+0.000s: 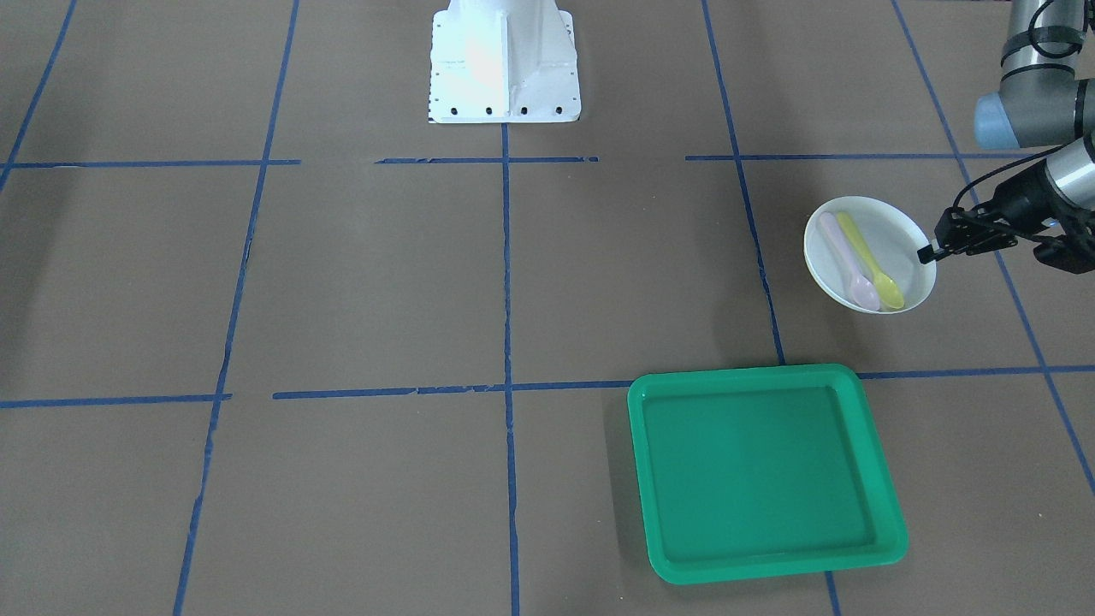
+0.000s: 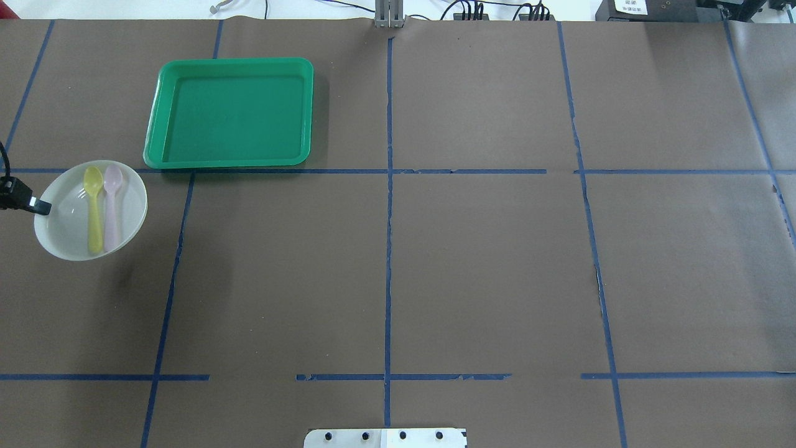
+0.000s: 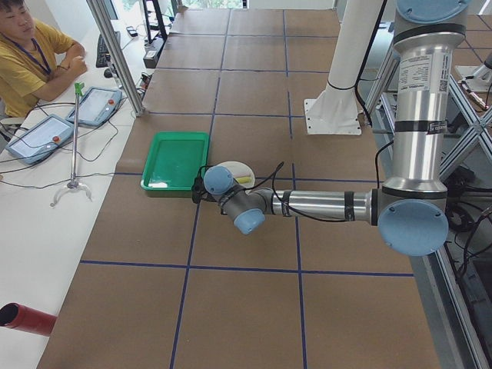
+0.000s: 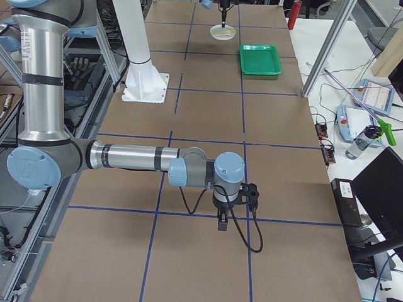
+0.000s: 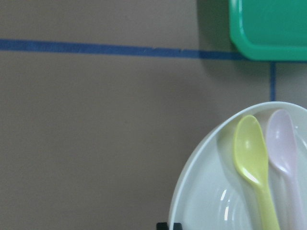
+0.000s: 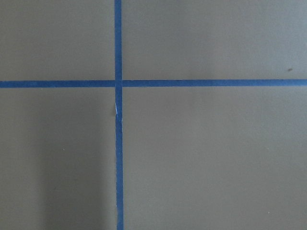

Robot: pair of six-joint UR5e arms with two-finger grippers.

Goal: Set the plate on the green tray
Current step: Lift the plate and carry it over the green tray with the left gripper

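While my left gripper [image 1: 928,254] clenches its jaws on the plate [image 1: 898,248], I judge the carry in hand.
Next: a level swing to the green tray [image 1: 761,470] by the tabletop's far edge.

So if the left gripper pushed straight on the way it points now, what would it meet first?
The left gripper is clamped on the rim of the plate, so it meets the plate itself. Further along that line, across the plate, lie the yellow spoon and then the pink spoon. Its height above them is unclear.
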